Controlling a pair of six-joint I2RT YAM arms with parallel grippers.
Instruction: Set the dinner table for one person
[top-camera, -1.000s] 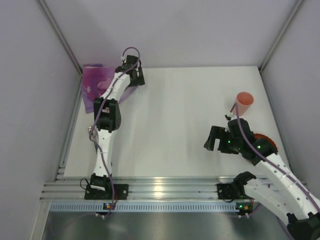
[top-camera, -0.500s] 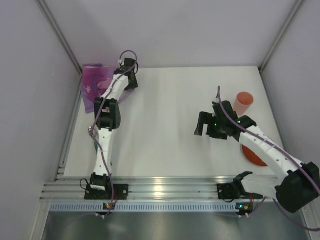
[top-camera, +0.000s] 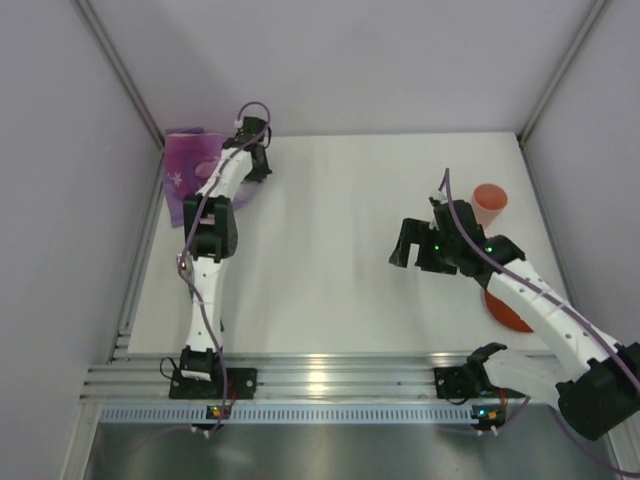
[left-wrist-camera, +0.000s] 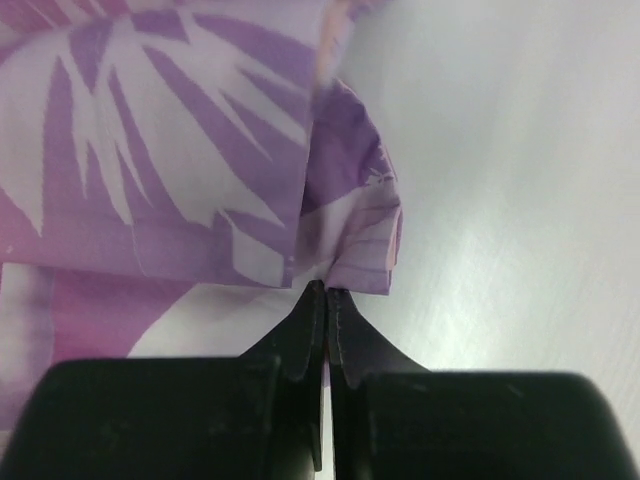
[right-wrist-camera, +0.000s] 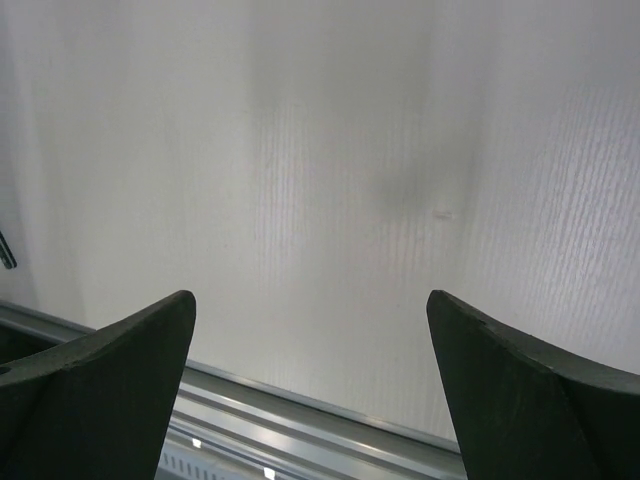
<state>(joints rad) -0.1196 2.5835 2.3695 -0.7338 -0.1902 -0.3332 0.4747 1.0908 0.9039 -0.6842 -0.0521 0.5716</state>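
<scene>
The purple snowflake-printed placemat (top-camera: 185, 165) lies crumpled at the far left corner of the white dinner table (top-camera: 330, 230). My left gripper (top-camera: 256, 166) reaches its right edge. In the left wrist view the gripper (left-wrist-camera: 326, 292) is shut, with a folded corner of the placemat (left-wrist-camera: 180, 150) pinched at the fingertips. My right gripper (top-camera: 405, 250) hovers open over bare table right of centre. The right wrist view shows its gripper (right-wrist-camera: 310, 300) wide apart with only the tabletop (right-wrist-camera: 330, 150) between the fingers.
A salmon cup (top-camera: 489, 203) stands at the right, just beyond the right arm. An orange plate (top-camera: 505, 312) lies partly under that arm's forearm. The ribbed aluminium rail (top-camera: 320, 375) runs along the near edge. Grey walls close in on three sides.
My left gripper has gone from open to shut on the placemat's edge. The right arm swung left and away from the plate, then nearly stopped, its gripper staying open.
</scene>
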